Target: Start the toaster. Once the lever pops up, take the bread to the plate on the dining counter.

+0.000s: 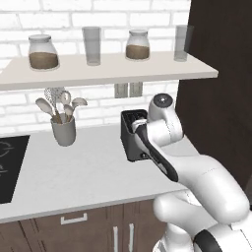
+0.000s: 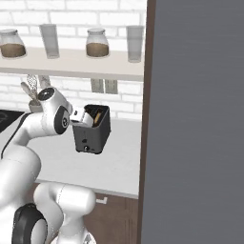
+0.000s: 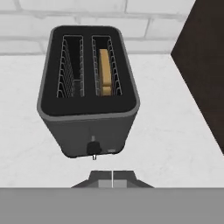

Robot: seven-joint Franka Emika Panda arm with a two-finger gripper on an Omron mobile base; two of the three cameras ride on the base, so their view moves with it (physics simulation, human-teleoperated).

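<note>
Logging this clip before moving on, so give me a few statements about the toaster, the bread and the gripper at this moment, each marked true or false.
1. The bread sits in the right-hand slot of the toaster as the hand view shows it. True.
2. Both toaster slots hold a slice. False: the left slot is empty.
3. The gripper is wide open. False: its fingertips meet, shut on nothing, just in front of the toaster's front face.
4. A utensil holder with spoons stands on the counter to the left of the toaster in the left base view. True.
5. The shelf above carries only plates. False: it carries jars and glasses.
</note>
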